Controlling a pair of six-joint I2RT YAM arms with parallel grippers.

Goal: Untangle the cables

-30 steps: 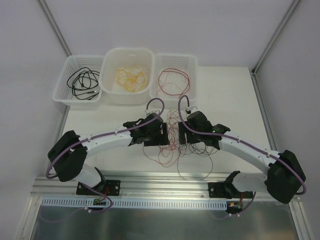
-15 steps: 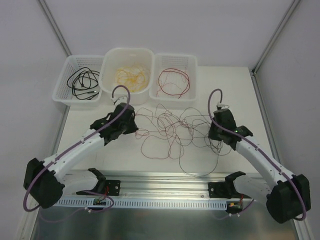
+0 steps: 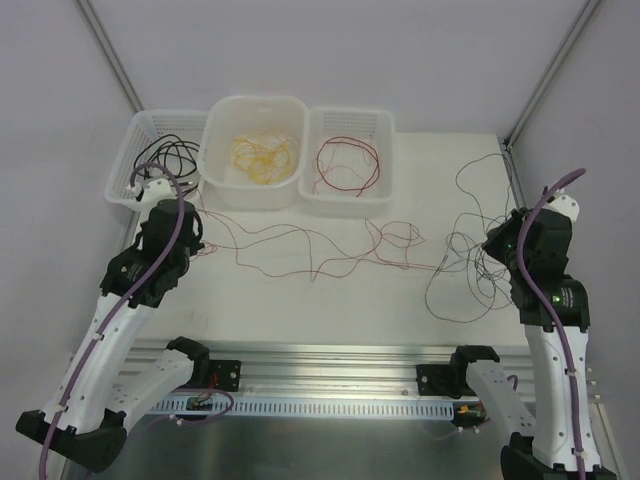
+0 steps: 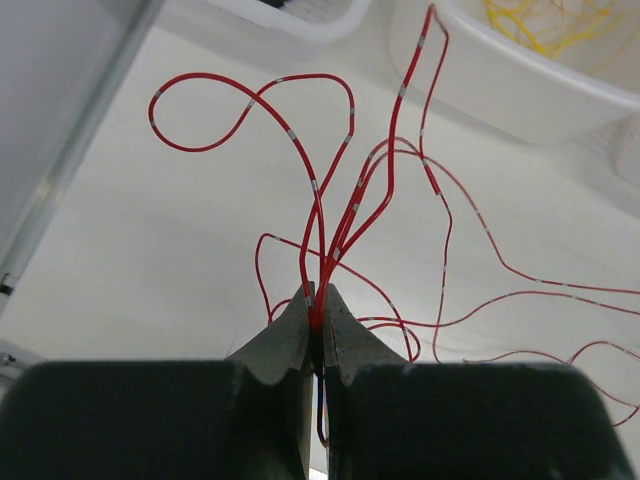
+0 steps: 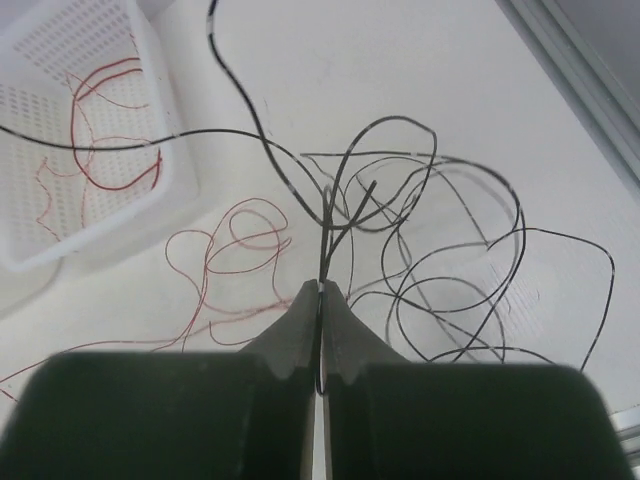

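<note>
Both arms are reaching wide apart. The left gripper (image 4: 316, 300) is pinching a bunch of thin red cables (image 4: 318, 190), and the right gripper (image 5: 320, 292) is clamping glossy black cables (image 5: 400, 205). The wiry red strands are running left to right across the white table (image 3: 290, 305), seemingly meeting the black loops at the right.

The top external camera looks steeply down from above and behind the arm bases, over the whole table (image 3: 280, 300). Each wrist camera sits close behind its own gripper, facing the far side. The left gripper (image 4: 318, 305) view looks over red cables (image 4: 318, 190), and the right gripper (image 5: 320, 290) view over black cables (image 5: 400, 190). The right wrist view shares the red-cable basket (image 5: 40, 110) with the overhead view.
</note>
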